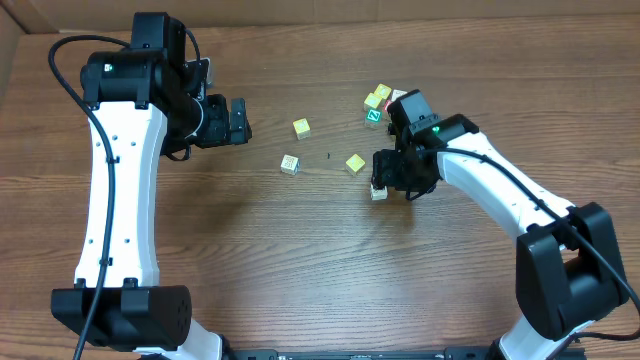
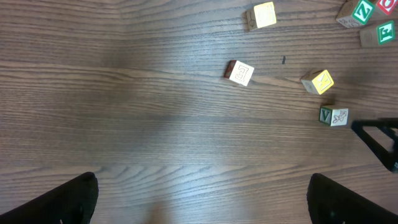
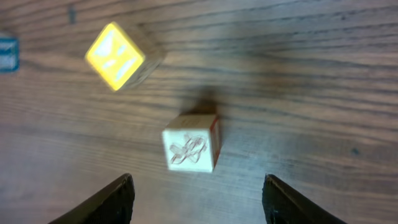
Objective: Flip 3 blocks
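Note:
Three loose blocks lie mid-table: a yellow-and-cream block, a whitish block with a grey pattern and a yellow-topped block. A fourth, cream block with faint print lies by my right gripper. In the right wrist view that cream block shows a reddish side and rests on the wood just beyond my right gripper, which is open with nothing between its fingers. The yellow-topped block lies further off to the left. My left gripper hangs wide open over bare wood, well away from the whitish block.
A cluster of cubes with green letter faces sits at the back, close behind the right arm. In the left wrist view that cluster is at the top right, and the right gripper's finger shows at the right edge.

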`<action>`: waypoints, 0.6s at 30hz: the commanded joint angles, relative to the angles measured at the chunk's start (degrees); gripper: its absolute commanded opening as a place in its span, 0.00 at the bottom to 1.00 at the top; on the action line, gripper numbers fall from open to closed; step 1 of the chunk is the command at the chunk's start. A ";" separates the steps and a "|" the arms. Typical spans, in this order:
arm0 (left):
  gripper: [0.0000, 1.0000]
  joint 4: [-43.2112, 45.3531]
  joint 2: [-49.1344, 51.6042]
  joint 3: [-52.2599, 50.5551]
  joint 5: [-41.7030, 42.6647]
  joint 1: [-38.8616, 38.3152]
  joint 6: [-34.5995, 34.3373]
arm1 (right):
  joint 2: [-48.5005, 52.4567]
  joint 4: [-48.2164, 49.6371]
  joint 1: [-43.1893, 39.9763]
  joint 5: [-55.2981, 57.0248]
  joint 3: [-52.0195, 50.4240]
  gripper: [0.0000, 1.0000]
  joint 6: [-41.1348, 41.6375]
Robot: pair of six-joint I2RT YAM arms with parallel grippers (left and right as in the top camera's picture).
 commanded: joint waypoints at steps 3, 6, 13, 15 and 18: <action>1.00 -0.07 0.50 1.16 -0.39 0.31 -0.59 | 0.66 3.15 1.33 6.73 -2.73 0.66 6.14; 1.00 -0.07 0.50 1.16 -0.39 0.31 -0.59 | 0.90 4.98 3.34 9.62 -2.73 0.66 6.43; 1.00 -0.04 0.50 1.16 -0.39 0.31 -0.59 | 1.46 8.00 6.75 14.36 -2.75 0.67 6.40; 1.00 -0.04 0.50 1.16 -0.37 0.31 -0.59 | 2.12 9.18 6.93 14.43 -2.75 0.67 5.75; 1.00 -0.04 0.50 1.16 -0.39 0.31 -0.59 | 2.95 10.88 7.04 14.43 -2.75 0.66 4.42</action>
